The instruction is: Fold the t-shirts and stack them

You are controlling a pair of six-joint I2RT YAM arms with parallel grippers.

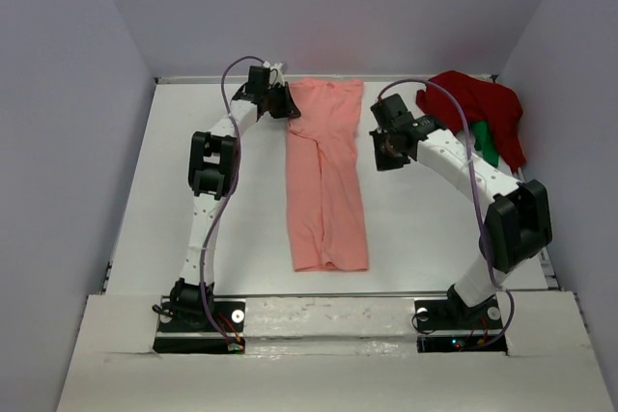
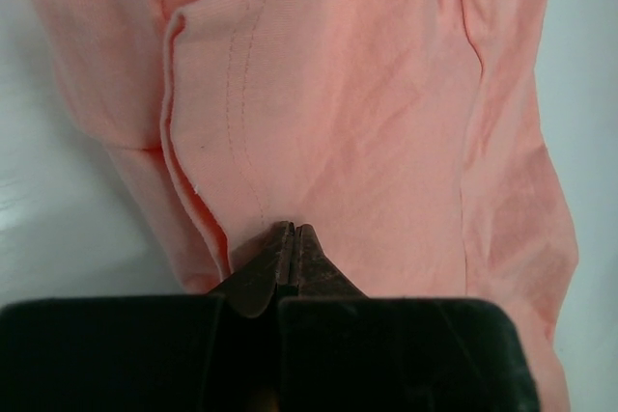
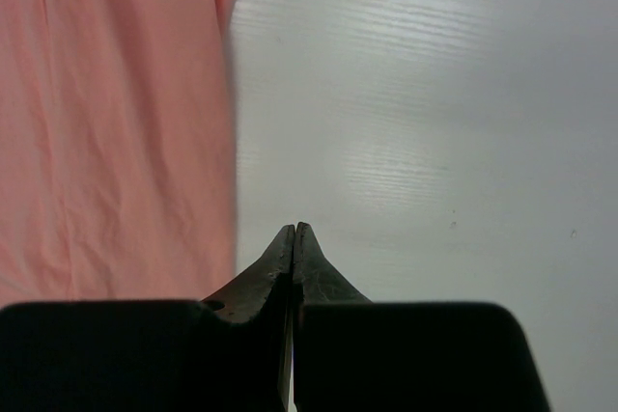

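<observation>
White table (image 1: 435, 238) under the pink shirt (image 1: 326, 180); my left gripper (image 2: 293, 229) closed over its far left corner, my right gripper (image 3: 294, 227) closed, empty, just right of it

salmon-pink t-shirt (image 1: 326, 180) all plain, dark red t-shirt (image 1: 478, 103) plain too, bright green t-shirt (image 1: 489, 147) same; table (image 1: 425, 229) white, arms (image 1: 200, 229) white w/ black joints, cables (image 1: 470, 132) purple, walls (image 1: 328, 7) pale grey

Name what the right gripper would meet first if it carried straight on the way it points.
Probably the bare table; the shut right gripper points beside the salmon-pink t-shirt, though depth is unclear.
</observation>
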